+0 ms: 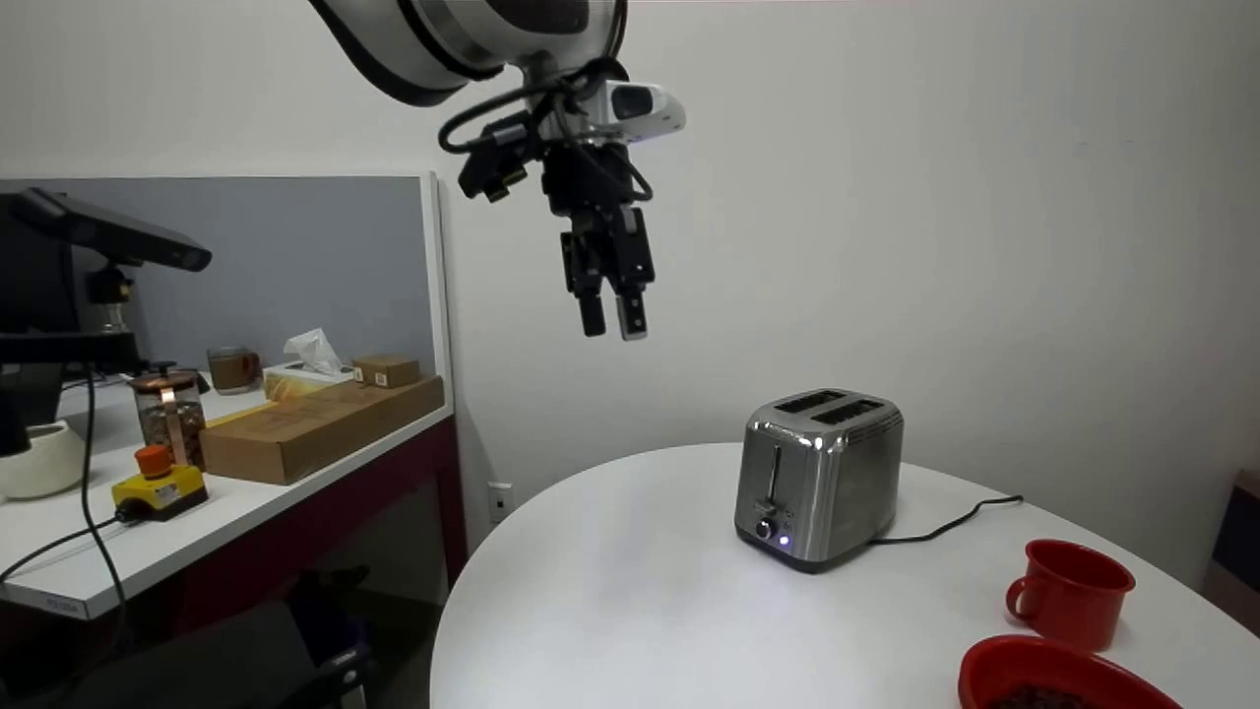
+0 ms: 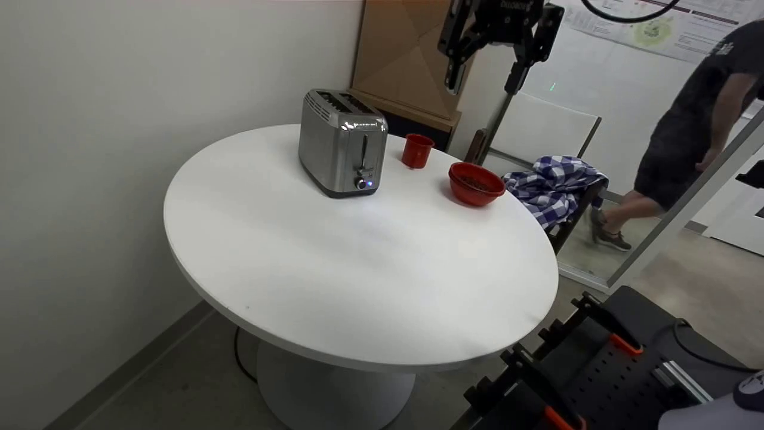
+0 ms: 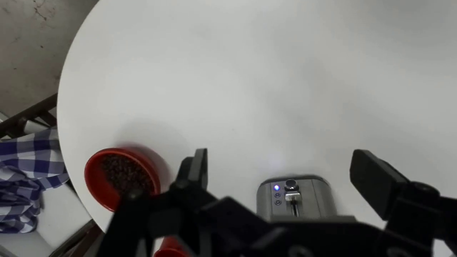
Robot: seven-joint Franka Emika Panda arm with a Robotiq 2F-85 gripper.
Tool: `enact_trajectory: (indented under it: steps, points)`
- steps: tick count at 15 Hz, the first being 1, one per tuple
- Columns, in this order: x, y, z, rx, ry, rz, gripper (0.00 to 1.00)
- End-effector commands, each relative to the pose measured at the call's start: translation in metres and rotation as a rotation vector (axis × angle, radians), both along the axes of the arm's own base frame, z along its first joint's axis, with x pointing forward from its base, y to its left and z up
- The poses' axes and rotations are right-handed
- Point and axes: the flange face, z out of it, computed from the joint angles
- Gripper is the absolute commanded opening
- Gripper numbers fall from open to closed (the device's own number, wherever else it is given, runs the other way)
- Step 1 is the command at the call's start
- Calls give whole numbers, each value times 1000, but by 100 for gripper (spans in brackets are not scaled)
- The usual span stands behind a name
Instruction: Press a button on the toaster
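The jaws are released: the fingertips (image 1: 632,317) stand well apart with nothing between them; they hang in free air, appear higher than the toaster (image 1: 819,483) and do not touch it. Read clock hours within each view. In an exterior view the toaster lies at about 4 o'clock from the jaws, upright on the round white desk (image 1: 610,591), with the red mug (image 1: 1073,601) apart from it, also toward 4 o'clock. The toaster's long axis, in an exterior view, runs from between 10 and 11 o'clock at the rear to between 4 and 5 o'clock at the narrow control face (image 2: 355,156). In the wrist view that face points toward 12 o'clock; the blue-lit button (image 3: 276,187) heads a column of three, with two further buttons (image 3: 277,202) at 6 o'clock from it and the lever (image 3: 292,196) on the 3 o'clock side. Which button is wanted cannot be told. The coming move appears to turn on that axis: lower the jaws in front of the control face, then press along the axis toward the rear. Bringing the fingertips together first would probably give a narrower contact point.
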Motion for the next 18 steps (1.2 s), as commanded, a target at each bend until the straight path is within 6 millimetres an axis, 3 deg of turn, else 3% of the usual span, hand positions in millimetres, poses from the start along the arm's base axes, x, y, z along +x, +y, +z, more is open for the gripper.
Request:
enact_trajectory:
  steps: [1, 6, 12, 18]
  points:
    - [18, -37, -37, -37, 22, 59, 100]
    - [41, -62, -95, -60, 72, 146, 100]
    - [68, -63, -156, -136, -21, 261, 100]
    - [85, -67, -198, -190, -118, 295, 100]
